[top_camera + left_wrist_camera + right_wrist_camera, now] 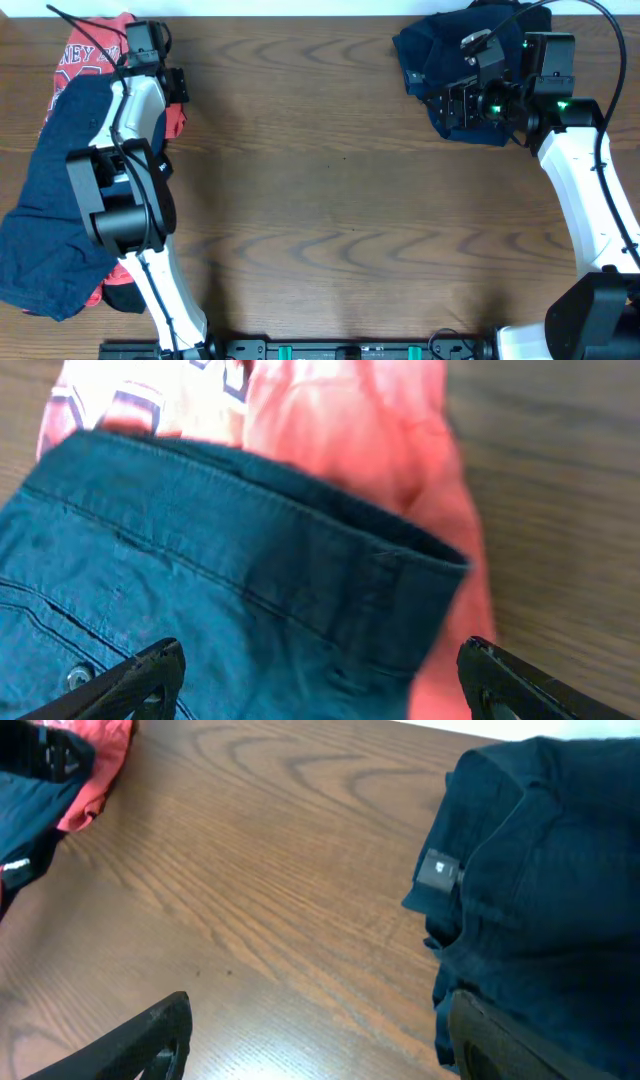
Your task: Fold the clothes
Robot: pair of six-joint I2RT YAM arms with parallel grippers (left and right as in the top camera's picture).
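A pile of clothes lies at the table's left edge: dark navy shorts (pixel 50 190) over a red printed garment (pixel 95 55). My left gripper (pixel 170 85) is open above the pile. In the left wrist view the navy waistband (pixel 250 550) lies between the spread fingers (pixel 320 675), with red fabric (pixel 380 440) beyond. A second crumpled dark navy garment (pixel 430 60) lies at the back right. My right gripper (pixel 462 108) is open at that garment's left edge. In the right wrist view the navy fabric (pixel 540 890) with a small label meets the right finger, and the fingers (pixel 315 1035) span bare wood.
The brown wooden table (pixel 340 220) spans the overhead view. The left arm reaches over the left pile. The right arm (pixel 590 190) runs along the right edge. Black cables (pixel 575 10) trail at the back.
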